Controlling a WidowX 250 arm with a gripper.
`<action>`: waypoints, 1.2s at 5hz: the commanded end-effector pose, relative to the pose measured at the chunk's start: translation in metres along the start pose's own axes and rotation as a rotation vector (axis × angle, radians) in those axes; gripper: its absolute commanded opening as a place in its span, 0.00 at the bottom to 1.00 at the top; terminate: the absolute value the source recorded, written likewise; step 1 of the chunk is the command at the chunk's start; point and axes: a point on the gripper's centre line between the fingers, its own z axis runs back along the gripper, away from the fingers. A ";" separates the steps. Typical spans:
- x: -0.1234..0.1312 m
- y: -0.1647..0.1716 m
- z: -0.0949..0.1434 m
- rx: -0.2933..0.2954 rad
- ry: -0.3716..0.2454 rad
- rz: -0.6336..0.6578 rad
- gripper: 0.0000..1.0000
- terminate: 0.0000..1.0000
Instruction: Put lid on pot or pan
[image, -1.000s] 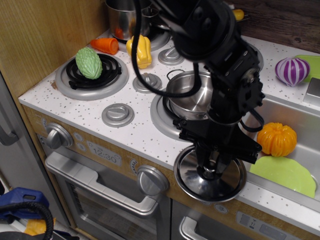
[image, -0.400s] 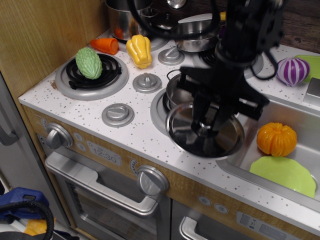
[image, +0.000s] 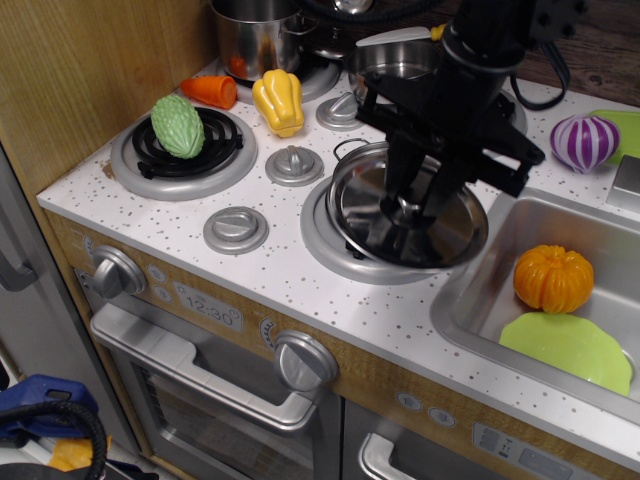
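Note:
The lid (image: 372, 205), a round shiny steel disc, hangs slightly tilted over the front right burner (image: 325, 250). My gripper (image: 408, 208) comes down from above and is shut on the lid's centre knob. The small shallow steel pot sits on that burner and is almost wholly hidden under the lid; only its thin dark loop handle (image: 348, 150) shows at the lid's far left edge. I cannot tell whether the lid touches the pot's rim.
A green gourd (image: 178, 125) lies on the left burner. A yellow pepper (image: 278, 100) and a carrot (image: 210, 90) lie behind it, near a tall steel pot (image: 250, 38). A purple onion (image: 585, 142) is at far right. The sink (image: 600, 225) holds an orange pumpkin (image: 552, 278) and a green plate (image: 570, 345).
My gripper has carried the lid from past the counter's front edge up and back, until it stands over the front right burner and covers the small pot.

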 end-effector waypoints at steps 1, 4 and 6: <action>0.033 0.021 -0.001 -0.035 -0.108 -0.037 0.00 0.00; 0.054 0.036 -0.042 -0.089 -0.177 -0.080 0.00 0.00; 0.055 0.035 -0.059 -0.130 -0.229 -0.100 1.00 0.00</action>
